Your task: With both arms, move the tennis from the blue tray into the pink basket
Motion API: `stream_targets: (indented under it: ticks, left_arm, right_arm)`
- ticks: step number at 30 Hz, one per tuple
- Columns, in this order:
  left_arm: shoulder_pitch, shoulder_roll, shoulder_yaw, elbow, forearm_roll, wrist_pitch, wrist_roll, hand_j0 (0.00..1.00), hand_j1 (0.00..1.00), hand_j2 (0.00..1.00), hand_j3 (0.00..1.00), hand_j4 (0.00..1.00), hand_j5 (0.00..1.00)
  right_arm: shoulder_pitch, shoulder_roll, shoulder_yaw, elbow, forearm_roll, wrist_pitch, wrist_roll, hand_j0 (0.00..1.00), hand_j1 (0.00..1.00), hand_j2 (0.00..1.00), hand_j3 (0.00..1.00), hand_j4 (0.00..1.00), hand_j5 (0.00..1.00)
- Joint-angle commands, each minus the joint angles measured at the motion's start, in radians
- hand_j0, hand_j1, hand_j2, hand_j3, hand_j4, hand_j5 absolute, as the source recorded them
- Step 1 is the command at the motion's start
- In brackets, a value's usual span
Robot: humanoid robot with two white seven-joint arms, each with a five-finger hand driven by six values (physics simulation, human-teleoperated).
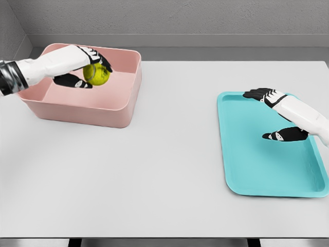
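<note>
The left hand (85, 69) is seen reaching in from the left edge of the tabletop (154, 170), positioned over the open top of the pink basket (121, 105). A yellow-green tennis ball (96, 74) is gripped in it: dark fingers are curled over the top of the ball and the thumb is set below and to the left. The ball is held above the basket's interior, near the middle of the opening; whether it touches the basket floor cannot be told. The basket stands at the far left corner of the tabletop, its far rim close to the far edge.

The blue tray (257, 175) lies along the right edge of the tabletop, well apart from the basket. The right hand (275, 116) is held over the far half of the tray, fingers spread and thumb extended apart from them, with nothing grasped. No ball is seen on the tray surface.
</note>
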Motion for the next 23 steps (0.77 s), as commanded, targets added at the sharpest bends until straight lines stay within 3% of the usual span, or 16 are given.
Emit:
stream_targets:
  ticks: [1,7,10,15,17,23]
  left_arm:
    - [0.000,0.000,0.013,0.017,0.009,0.002,0.007,1.00,1.00,1.00,1.00,1.00,1.00]
    - [0.002,0.002,0.036,0.015,0.011,0.002,0.007,1.00,1.00,1.00,1.00,1.00,1.00]
    - [0.008,0.025,0.042,-0.031,0.016,0.002,0.007,1.00,1.00,1.00,1.00,1.00,1.00]
    - [0.071,0.111,0.054,-0.032,0.017,0.002,0.005,1.00,1.00,1.00,1.00,1.00,1.00]
    - [0.107,0.155,0.100,-0.031,0.017,0.002,0.005,1.00,1.00,1.00,1.00,1.00,1.00]
    - [0.121,0.191,0.125,-0.020,0.019,0.002,0.005,1.00,1.00,1.00,1.00,1.00,1.00]
  right_arm:
    - [0.000,-0.001,-0.001,0.000,-0.008,0.003,-0.002,1.00,1.00,1.00,1.00,1.00,1.00]
    - [0.000,-0.001,0.001,0.001,-0.008,0.003,-0.002,1.00,1.00,1.00,1.00,1.00,1.00]
    - [0.000,-0.001,-0.001,0.001,-0.008,0.003,0.000,1.00,1.00,1.00,1.00,1.00,1.00]
    - [0.003,-0.001,-0.001,0.001,-0.008,0.003,-0.002,1.00,1.00,1.00,1.00,1.00,1.00]
    - [0.005,-0.001,-0.001,0.000,-0.008,0.003,-0.002,1.00,1.00,1.00,1.00,1.00,1.00]
    - [0.006,-0.001,-0.001,0.000,-0.008,0.003,-0.002,1.00,1.00,1.00,1.00,1.00,1.00]
